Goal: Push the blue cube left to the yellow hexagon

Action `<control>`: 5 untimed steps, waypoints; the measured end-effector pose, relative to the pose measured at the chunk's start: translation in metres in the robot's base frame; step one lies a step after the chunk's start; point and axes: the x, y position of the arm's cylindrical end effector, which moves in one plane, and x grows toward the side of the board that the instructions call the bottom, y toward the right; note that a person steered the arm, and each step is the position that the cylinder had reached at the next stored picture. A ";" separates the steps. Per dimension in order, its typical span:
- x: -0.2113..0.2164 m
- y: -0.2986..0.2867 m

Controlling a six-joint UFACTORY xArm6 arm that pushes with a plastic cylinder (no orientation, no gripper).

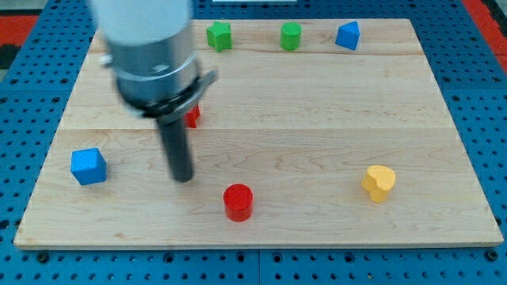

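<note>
The blue cube (88, 166) sits near the board's left edge, below the middle. My tip (183, 177) is down on the board to the right of the cube, a clear gap apart, and up-left of the red cylinder (238, 202). The yellow hexagon is hidden behind the arm body (150, 55) at the view's upper left. The red star (192, 115) shows only as a sliver beside the rod.
A green star-like block (219, 36), a green cylinder (291, 36) and a blue triangular block (347, 36) stand along the top edge. A yellow heart-shaped block (379, 183) lies at the lower right. The wooden board (317, 119) lies on a blue pegboard.
</note>
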 end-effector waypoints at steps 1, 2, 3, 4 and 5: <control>0.016 -0.069; -0.005 -0.093; -0.042 -0.095; -0.049 -0.101; -0.052 -0.118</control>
